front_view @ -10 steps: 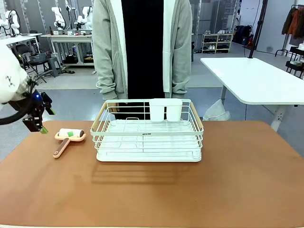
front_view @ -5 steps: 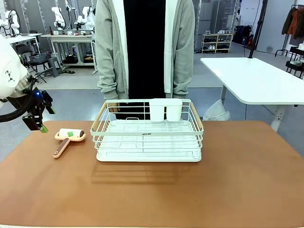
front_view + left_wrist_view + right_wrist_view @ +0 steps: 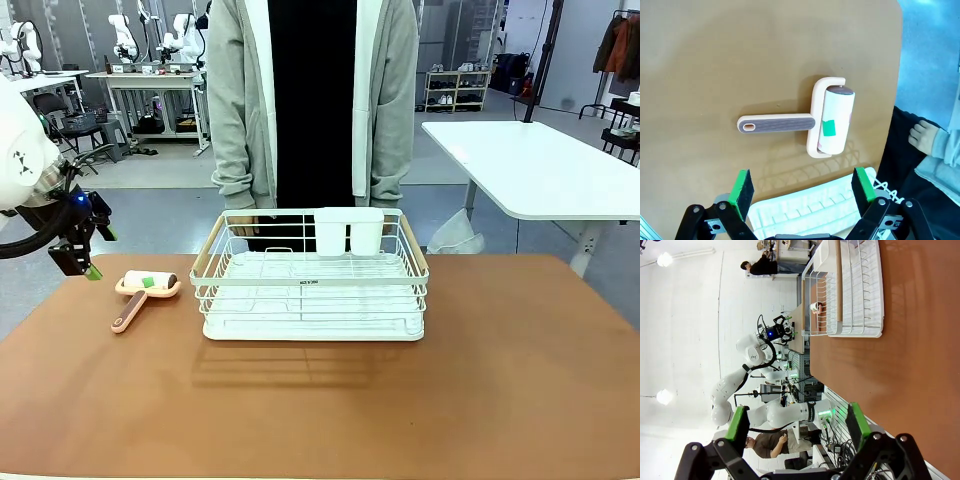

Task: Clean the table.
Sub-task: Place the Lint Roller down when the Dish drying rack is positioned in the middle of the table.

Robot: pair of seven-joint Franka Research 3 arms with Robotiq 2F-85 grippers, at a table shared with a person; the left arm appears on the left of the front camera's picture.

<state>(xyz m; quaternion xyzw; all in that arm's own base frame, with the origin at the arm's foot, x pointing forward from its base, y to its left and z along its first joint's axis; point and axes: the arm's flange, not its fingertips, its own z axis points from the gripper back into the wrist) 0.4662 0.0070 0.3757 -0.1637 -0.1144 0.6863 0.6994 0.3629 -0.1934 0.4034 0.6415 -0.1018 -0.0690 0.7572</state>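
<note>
The table [image 3: 520, 380], a terracotta-topped surface with a pale edge, occupied the lower half of the front view, and no cleaning action had visibly begun. A lint roller [image 3: 145, 288] with a peach frame and ribbed handle lay flat on the table's left portion, untouched, just beside a white wire dish rack [image 3: 312, 290] that stood near the far edge in front of a person [image 3: 312, 100] in a grey cardigan. The left gripper [image 3: 80, 252] hovered above the table's left edge, near the roller but apart from it; the left wrist view showed its jaws spread wide with nothing between the green pads [image 3: 742, 186]. Judged from this arrangement, the task stood at its opening stage: the roller remained to be grasped and the whole surface remained to be rolled. The left wrist view supplied detail absent from the front view: the lint roller [image 3: 805, 122] seen from above, its handle pointing away from the rack, a green tab on the white roll, the corner of the dish rack [image 3: 810, 212] at the bottom of the view, and the person's hand [image 3: 922, 137] beyond the table's edge. The right wrist view, rolled sideways, showed the right gripper [image 3: 797, 425] with its jaws likewise fully apart and empty, held clear of the table [image 3: 910, 365], with the dish rack [image 3: 850, 290] well apart from it and the left arm [image 3: 752, 352] in the distance.
</note>
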